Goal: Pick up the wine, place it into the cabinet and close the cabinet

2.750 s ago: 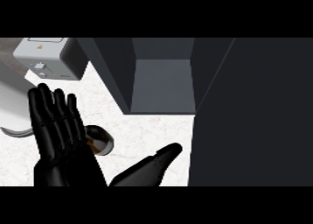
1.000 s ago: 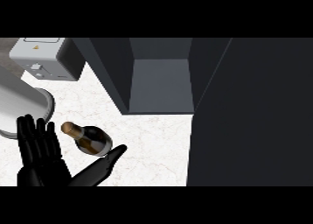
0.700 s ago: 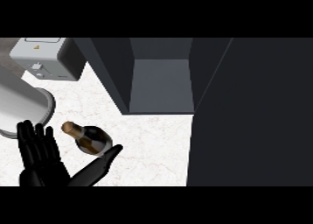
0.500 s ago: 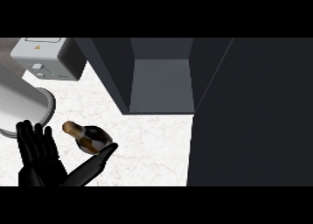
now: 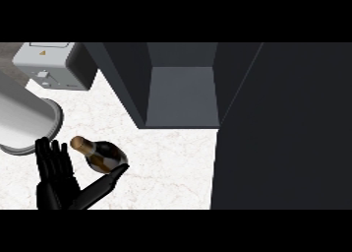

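Head view, looking steeply down on a white marbled worktop (image 5: 171,162). The wine (image 5: 99,155), a dark bottle with a brownish cap and a gold-toned neck band, stands on the worktop at lower left, seen from above with its neck leaning toward the upper left. No lettering can be read on the bottle; whether it bears a label cannot be told from this angle.

One black hand (image 5: 59,184) enters from the lower edge at the left of the view. Its fingers (image 5: 52,160) are straight and spread, pointing up the picture just to the left of the bottle, while the thumb (image 5: 106,179) reaches out to the right below the bottle's base, its tip right at the base. The bottle thus sits in the gap between fingers and thumb, and the hand is apart, not clamped on anything. Which of the robot's two hands this is cannot be told with certainty; it is taken here as the left one, with a grey cylindrical object standing at the left edge above it.

The cabinet (image 5: 183,93) stands open at upper centre, its grey inner floor visible between dark side walls. Its door (image 5: 295,128), a broad dark panel, fills the right of the view. A grey toaster-like appliance (image 5: 52,64) sits at upper left, carrying a small yellow warning triangle whose symbol is too small to read.
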